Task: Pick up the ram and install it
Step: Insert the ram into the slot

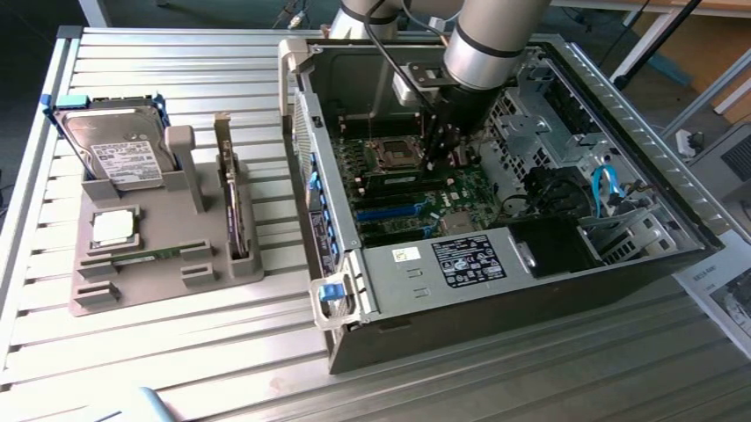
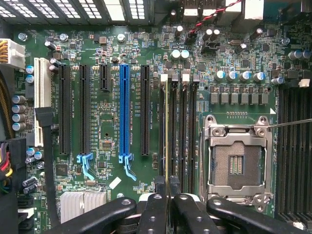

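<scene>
The ram (image 2: 167, 126) shows edge-on as a thin strip, held between my gripper's (image 2: 167, 189) black fingertips (image 2: 160, 195). It runs in line with the black memory slots (image 2: 183, 131) beside the empty processor socket (image 2: 236, 158). I cannot tell whether it is seated in a slot or just above it. In the exterior view my gripper (image 1: 438, 151) reaches down into the open computer case (image 1: 308, 185), over the green motherboard (image 1: 463, 189) next to the socket (image 1: 393, 154).
A grey holder (image 1: 164, 277) at the exterior view's left carries a silver hard drive (image 1: 118, 149), a square processor chip (image 1: 114, 227) and a thin green board (image 1: 153, 256). The case walls, drive cage (image 1: 534, 132), blue cable (image 1: 604, 189) and power supply (image 1: 470, 259) surround the arm.
</scene>
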{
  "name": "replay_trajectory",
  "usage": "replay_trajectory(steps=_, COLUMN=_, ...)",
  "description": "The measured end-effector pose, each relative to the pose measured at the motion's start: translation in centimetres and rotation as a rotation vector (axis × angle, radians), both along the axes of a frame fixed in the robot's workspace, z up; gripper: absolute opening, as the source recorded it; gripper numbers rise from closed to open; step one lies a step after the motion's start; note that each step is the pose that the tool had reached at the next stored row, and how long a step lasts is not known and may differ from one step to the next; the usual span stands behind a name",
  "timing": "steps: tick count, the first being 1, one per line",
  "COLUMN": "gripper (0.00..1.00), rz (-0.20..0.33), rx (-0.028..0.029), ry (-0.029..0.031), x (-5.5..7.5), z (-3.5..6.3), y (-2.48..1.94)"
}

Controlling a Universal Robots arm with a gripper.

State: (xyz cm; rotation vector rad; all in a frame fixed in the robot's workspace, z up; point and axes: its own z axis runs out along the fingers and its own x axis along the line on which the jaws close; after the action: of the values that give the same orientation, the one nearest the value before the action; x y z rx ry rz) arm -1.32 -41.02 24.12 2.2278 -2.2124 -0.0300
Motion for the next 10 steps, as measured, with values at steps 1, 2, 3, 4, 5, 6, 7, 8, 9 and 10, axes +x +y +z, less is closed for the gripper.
replay_trajectory(steps=1, gripper=0.12, rz=0.000, rx=0.0000, ry=0.0000, x=0.00, z=-0.01, y=0.00)
replay_trajectory(steps=2, gripper=0.12, rz=0.000, rx=0.0001, ry=0.0000, x=0.00, z=-0.04, y=0.00)
replay_trajectory(steps=3, gripper=0.12, rz=0.000, rx=0.0002, ry=-0.0001, x=0.00, z=-0.08, y=-0.01)
replay_trajectory(steps=4, gripper=0.12, rz=0.000, rx=0.0000, ry=0.0000, x=0.00, z=-0.17, y=-0.01)
replay_trajectory(steps=5, gripper=0.12, rz=0.000, rx=0.0000, ry=0.0000, x=0.00, z=-0.21, y=-0.01)
replay_trajectory(steps=6, gripper=0.12, rz=0.000, rx=0.0000, ry=0.0000, x=0.00, z=-0.24, y=-0.01)
replay_trajectory(steps=7, gripper=0.12, rz=0.000, rx=-0.0001, ry=0.0000, x=0.00, z=-0.26, y=-0.01)
replay_trajectory(steps=8, gripper=0.12, rz=0.000, rx=0.0000, ry=0.0000, x=0.00, z=-0.27, y=-0.01)
replay_trajectory(steps=9, gripper=0.12, rz=0.000, rx=0.0001, ry=0.0000, x=0.00, z=-0.27, y=-0.01)
replay_trajectory(steps=10, gripper=0.12, rz=0.000, rx=0.0000, ry=0.0000, x=0.00, z=-0.27, y=-0.01)
